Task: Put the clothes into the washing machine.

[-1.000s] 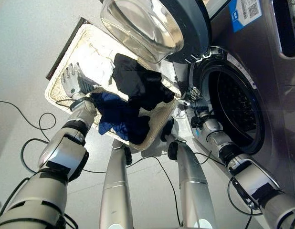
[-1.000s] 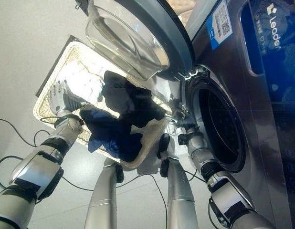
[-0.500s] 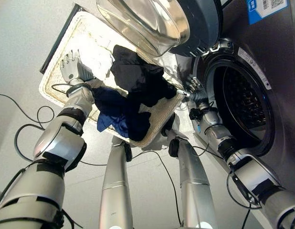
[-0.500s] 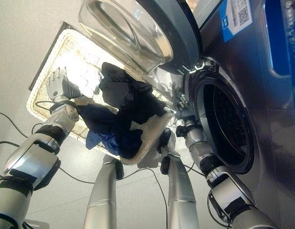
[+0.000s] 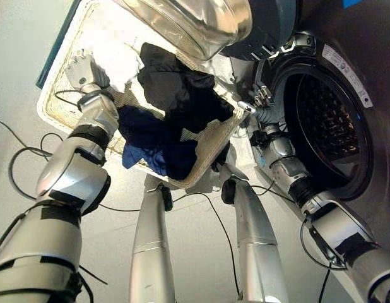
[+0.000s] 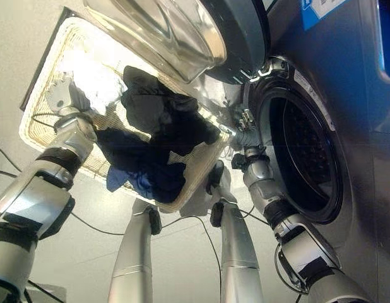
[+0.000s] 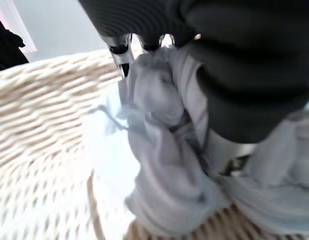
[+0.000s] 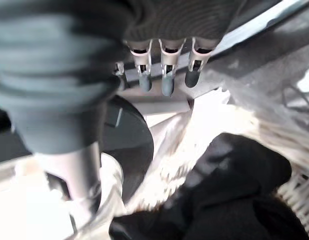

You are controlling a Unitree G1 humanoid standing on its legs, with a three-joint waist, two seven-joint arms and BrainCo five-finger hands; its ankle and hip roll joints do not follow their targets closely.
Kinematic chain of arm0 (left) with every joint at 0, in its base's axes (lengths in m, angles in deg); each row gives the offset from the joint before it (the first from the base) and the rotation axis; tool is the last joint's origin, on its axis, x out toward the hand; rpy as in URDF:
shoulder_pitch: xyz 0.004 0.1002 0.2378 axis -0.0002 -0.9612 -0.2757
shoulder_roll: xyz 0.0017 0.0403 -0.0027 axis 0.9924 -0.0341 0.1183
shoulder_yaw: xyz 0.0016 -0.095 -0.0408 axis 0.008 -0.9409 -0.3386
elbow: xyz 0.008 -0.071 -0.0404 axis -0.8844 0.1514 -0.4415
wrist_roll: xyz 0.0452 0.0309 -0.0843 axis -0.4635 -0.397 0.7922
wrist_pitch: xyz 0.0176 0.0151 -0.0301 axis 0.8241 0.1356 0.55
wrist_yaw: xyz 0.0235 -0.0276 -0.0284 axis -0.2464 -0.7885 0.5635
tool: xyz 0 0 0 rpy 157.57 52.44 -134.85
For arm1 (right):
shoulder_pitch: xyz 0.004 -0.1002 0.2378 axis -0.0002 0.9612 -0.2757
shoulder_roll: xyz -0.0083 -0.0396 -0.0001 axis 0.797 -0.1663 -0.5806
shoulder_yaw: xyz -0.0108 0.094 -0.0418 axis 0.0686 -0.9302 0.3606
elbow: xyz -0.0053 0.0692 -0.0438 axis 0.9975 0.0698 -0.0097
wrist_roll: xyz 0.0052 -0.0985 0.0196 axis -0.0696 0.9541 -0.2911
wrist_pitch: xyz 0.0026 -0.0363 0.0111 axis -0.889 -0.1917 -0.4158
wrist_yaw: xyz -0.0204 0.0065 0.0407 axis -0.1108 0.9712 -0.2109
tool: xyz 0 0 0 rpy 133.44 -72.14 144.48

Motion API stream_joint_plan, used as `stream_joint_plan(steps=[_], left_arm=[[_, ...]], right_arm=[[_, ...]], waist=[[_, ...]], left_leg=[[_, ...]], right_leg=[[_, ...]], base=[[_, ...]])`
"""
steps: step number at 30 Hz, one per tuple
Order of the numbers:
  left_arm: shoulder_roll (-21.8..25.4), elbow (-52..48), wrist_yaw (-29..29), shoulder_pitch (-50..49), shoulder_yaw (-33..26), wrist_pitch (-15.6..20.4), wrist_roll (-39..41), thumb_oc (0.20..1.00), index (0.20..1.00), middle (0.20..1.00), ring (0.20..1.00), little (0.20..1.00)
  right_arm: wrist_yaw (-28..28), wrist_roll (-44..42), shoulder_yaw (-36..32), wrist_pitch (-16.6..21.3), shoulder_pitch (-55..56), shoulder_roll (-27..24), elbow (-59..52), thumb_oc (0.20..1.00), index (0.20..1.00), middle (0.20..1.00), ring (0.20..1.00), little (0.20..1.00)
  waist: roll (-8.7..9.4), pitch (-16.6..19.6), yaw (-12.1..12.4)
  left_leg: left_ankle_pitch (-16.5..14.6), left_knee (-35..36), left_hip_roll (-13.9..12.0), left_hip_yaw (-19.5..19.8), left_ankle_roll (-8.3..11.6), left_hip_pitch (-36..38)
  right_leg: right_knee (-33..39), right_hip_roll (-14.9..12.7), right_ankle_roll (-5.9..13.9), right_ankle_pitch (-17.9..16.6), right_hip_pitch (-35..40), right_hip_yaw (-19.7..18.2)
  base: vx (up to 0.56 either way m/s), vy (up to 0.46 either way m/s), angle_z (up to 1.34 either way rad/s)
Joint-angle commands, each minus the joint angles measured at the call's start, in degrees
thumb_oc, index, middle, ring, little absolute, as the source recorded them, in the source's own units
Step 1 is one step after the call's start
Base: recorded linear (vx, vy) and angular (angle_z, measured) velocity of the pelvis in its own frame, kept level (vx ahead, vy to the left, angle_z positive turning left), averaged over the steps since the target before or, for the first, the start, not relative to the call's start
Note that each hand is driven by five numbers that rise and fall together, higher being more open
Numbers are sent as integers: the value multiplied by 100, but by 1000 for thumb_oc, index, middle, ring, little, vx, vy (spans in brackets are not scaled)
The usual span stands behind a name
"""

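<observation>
A woven basket (image 5: pixel 53 117) lies on the floor left of the washing machine, whose drum (image 5: pixel 327 126) stands open. In the basket are a white cloth (image 5: pixel 119 60), a black garment (image 5: pixel 176 88) and a navy garment (image 5: pixel 151 139) that hangs over the near rim. My left hand (image 5: pixel 81 68) is at the basket's far left side, its fingers curled into the white cloth (image 7: pixel 164 165), which bunches against the palm. My right hand (image 5: pixel 261 104) hovers open between the basket's right rim and the drum's edge, its fingers (image 8: pixel 167 80) straight and holding nothing.
The machine's round glass door (image 5: pixel 201 25) swings out over the far end of the basket. The machine's dark front panel (image 6: pixel 346 57) stands at the right. Pale floor (image 5: pixel 18 38) lies to the left of the basket.
The camera has tilted, so the whole scene sits higher in the picture. My left hand's fingers, spread before, have curled into the white cloth. The right hand stays by the drum's edge.
</observation>
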State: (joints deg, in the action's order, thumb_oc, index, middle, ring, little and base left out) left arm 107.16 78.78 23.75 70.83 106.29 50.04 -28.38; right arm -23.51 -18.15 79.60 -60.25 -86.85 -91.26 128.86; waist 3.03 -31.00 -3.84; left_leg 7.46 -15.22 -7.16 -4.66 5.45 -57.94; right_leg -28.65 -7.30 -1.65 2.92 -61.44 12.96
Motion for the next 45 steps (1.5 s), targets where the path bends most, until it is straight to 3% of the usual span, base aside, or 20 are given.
stream_joint_plan(steps=[1, 10, 16, 17, 22, 26, 28, 32, 42, 45], left_arm=[[-415, 277, 292, -281, -155, 227, 251, 200, 200, 200, 200, 200], [-426, 323, -119, -404, -283, 480, 183, 200, 200, 200, 200, 200], [-439, 140, -672, -586, -424, 930, 114, 200, 200, 200, 200, 200], [-443, 64, -882, -656, -499, 1180, 145, 200, 200, 200, 200, 200], [-474, -384, -1427, -1061, -863, 1729, -53, 200, 200, 200, 200, 200], [-490, -581, -1622, -1349, -1026, 1987, -269, 200, 200, 200, 200, 200], [-529, -883, -1789, -1724, -1173, 2243, -486, 200, 200, 200, 200, 200], [-570, -1219, -1862, -2027, -1205, 2504, -789, 200, 200, 200, 200, 200], [-692, -2059, -1649, -2415, -970, 3283, -1325, 200, 200, 200, 200, 200], [-705, -2300, -1445, -2442, -770, 3551, -1609, 200, 200, 200, 200, 200]], right_arm=[[14, -90, -148, 413, 181, -61, -284, 1000, 1000, 1000, 1000, 1000], [59, -295, -211, 481, 356, 20, -257, 1000, 1000, 1000, 1000, 1000], [87, -206, -236, 565, 522, 55, -328, 1000, 1000, 1000, 1000, 1000], [-11, 46, -234, 595, 554, 58, -366, 1000, 1000, 1000, 1000, 1000], [-450, 1152, -163, 633, 641, 5, -500, 1000, 1000, 1000, 1000, 1000], [-748, 1879, -100, 607, 691, -59, -613, 1000, 1000, 1000, 1000, 1000], [-1207, 3130, 5, 397, 678, -204, -706, 1000, 1000, 1000, 1000, 1000], [-1721, 4439, 244, -77, 465, -499, -738, 1000, 1000, 1000, 1000, 1000], [-2003, 6529, 1012, -973, -541, -1041, -491, 1000, 1000, 1000, 1000, 1000], [-1815, 6947, 1293, -1172, -935, -1120, -355, 1000, 1000, 1000, 1000, 1000]], waist=[[51, 121, 17], [66, 121, 23], [20, 121, 59], [1, 121, 78], [-61, 121, 188], [-83, 121, 224], [-116, 121, 288], [-182, 121, 390], [-300, 121, 685], [-339, 121, 785]], left_leg=[[80, 62, 223, -236, 364, -43], [64, 82, 210, -317, 368, 214], [31, 83, 220, -379, 350, 510], [21, 94, 223, -398, 340, 603], [-87, 25, 250, -337, 319, 883], [-150, 10, 262, -353, 300, 1059], [-243, -26, 293, -311, 267, 1305], [-340, -50, 305, -299, 220, 1551], [-544, -190, 377, -193, 109, 1842], [-563, -197, 415, -135, 89, 1843]], right_leg=[[406, 30, 794, -473, 231, -1], [392, 10, 792, -453, 438, 66], [285, -12, 773, -364, 679, 136], [273, -35, 770, -342, 766, 175], [125, -121, 763, -234, 1015, 257], [117, -155, 761, -195, 1193, 285], [68, -208, 769, -128, 1422, 328], [8, -293, 777, -44, 1662, 407], [-142, -469, 795, 87, 1984, 613], [-163, -488, 808, 87, 1994, 649]], base=[[4, -10, -5], [0, -1, 1], [0, 0, 0], [-31, -20, -1], [-20, -17, 0], [-21, -14, 1], [-18, -24, 7], [-12, -30, 3], [-4, -60, 8], [-2, -58, 9]])
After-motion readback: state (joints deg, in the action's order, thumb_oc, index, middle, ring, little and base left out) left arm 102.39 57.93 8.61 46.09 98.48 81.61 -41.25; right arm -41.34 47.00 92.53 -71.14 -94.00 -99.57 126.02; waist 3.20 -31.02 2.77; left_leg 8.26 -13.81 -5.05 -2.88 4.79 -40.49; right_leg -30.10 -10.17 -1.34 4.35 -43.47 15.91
